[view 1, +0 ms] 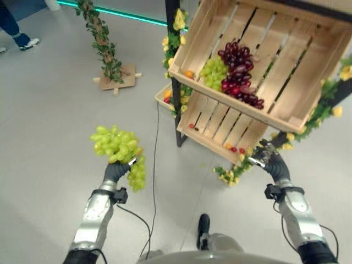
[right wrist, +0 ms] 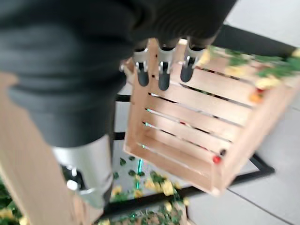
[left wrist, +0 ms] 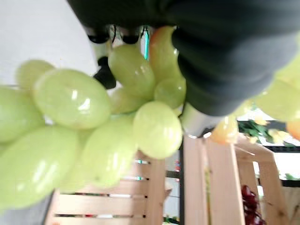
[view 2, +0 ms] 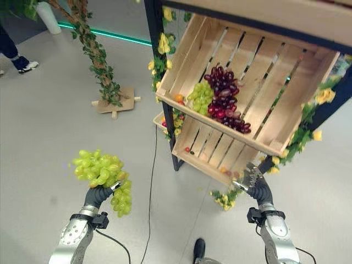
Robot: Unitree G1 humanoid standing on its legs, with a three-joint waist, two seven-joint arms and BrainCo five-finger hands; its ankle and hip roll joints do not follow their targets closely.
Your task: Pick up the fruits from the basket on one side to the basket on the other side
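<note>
Green grapes (view 1: 116,146) gripped in left hand (view 1: 116,169), bunch hanging down, well left of upper crate (view 1: 286,110). Right hand (view 1: 268,155) empty, fingers relaxed, near lower crate (view 1: 212,137).

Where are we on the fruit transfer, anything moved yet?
No finished transfer is visible. In hand: the left hand is shut on a green grape bunch, held above the floor, away from the shelf. Left: a green bunch and dark red grapes sit in the upper wooden crate; a few small fruits lie in the lower crate. The right hand holds nothing, fingers relaxed, near the lower crate.
</note>
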